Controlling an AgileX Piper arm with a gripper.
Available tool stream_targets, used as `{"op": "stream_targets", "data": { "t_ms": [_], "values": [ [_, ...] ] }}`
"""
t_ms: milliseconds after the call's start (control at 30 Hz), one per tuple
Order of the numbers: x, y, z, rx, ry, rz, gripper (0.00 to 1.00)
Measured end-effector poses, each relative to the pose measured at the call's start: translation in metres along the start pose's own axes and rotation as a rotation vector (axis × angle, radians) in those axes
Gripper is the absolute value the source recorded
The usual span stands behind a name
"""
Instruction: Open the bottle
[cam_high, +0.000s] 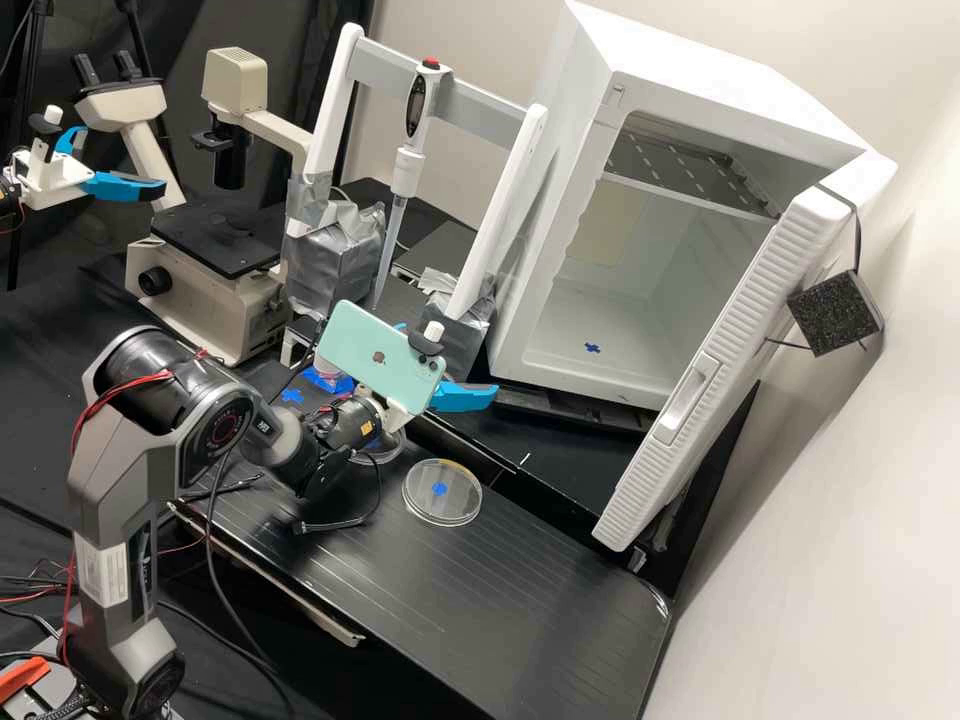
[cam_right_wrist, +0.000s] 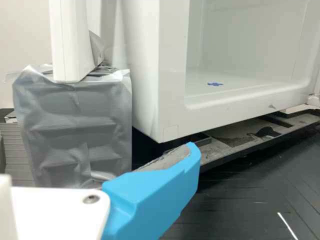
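In the high view, my gripper (cam_high: 466, 397) is over the bench's rear edge, left of the white cabinet, with its two blue fingers spread apart, the far one mostly behind the phone on the wrist. Nothing is seen held. A small clear, pinkish-topped vessel (cam_high: 326, 368) stands on blue tape behind the arm, partly covered by the phone; I cannot tell if it is the bottle. In the wrist view, one blue finger of the gripper (cam_right_wrist: 162, 182) shows in front of the cabinet's lower corner.
A lidded clear dish (cam_high: 442, 492) lies on the black bench (cam_high: 520, 590), and another dish (cam_high: 385, 452) is partly under the wrist. The open white cabinet (cam_high: 680, 90) stands behind at right. A pipette (cam_high: 407, 170) hangs on a white frame, with a microscope (cam_high: 215, 270) at left.
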Motion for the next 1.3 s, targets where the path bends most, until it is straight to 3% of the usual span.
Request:
{"op": "stream_targets", "data": {
  "t_ms": [300,467,667,733,867,1100,1300],
  "values": [
    [-0.001,0.000,0.000,0.000,0.002,0.002,1.00],
    [-0.018,0.003,-0.003,0.005,0.020,0.011,1.00],
    [-0.052,-0.004,-0.027,0.012,0.174,0.034,1.00],
    [-0.064,-0.011,-0.039,0.005,0.250,0.025,1.00],
    [-0.075,-0.029,-0.049,-0.035,0.318,-0.026,1.00],
    [-0.080,-0.055,-0.046,-0.066,0.306,-0.117,1.00],
    [-0.078,-0.064,-0.041,-0.079,0.285,-0.150,1.00]
  ]
}}
